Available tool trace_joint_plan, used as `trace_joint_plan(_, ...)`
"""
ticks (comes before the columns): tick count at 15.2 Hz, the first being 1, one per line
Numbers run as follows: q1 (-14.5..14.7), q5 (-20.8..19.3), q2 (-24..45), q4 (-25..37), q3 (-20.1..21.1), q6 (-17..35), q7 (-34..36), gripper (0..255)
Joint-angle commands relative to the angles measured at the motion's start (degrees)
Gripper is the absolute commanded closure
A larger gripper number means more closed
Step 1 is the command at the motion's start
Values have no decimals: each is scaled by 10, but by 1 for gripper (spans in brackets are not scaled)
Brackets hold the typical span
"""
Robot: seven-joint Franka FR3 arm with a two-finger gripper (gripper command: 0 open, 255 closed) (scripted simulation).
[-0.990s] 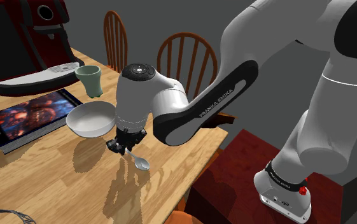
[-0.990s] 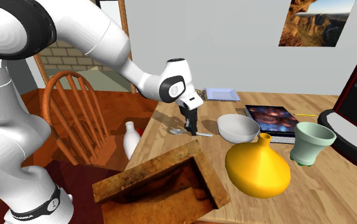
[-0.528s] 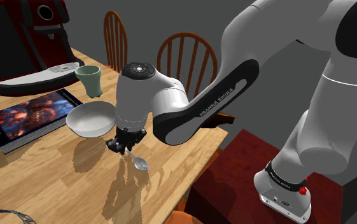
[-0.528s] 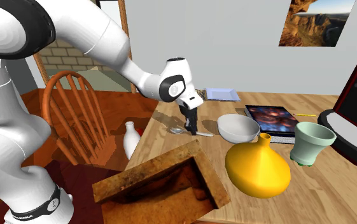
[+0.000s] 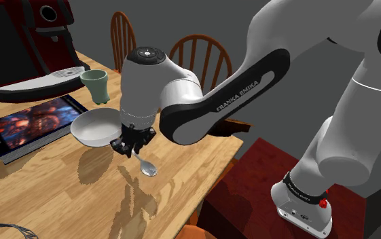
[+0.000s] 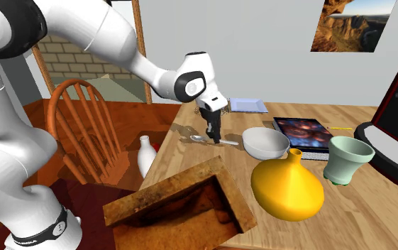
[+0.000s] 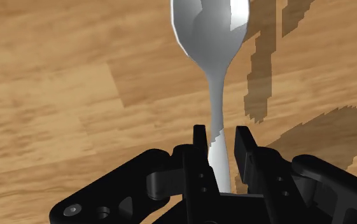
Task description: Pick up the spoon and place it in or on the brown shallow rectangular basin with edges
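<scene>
Black 2-finger gripper clamped on thin handle of shiny silver spoon; 2 fingers press handle from both sides. Spoon bowl points away from gripper, over light wooden table, seemingly just above surface. White round bowl just beside gripper. Brown shallow rectangular basin with raised edges at table's near edge in second exterior view, well apart from spoon, near yellow round vase.
</scene>
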Motion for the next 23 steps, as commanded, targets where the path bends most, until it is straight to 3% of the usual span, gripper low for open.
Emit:
trace_joint_plan(1,-2,12,-10,6,3,-14,-9,255)
trace_joint_plan(23,-11,96,-85,104,10,-167,-76,255)
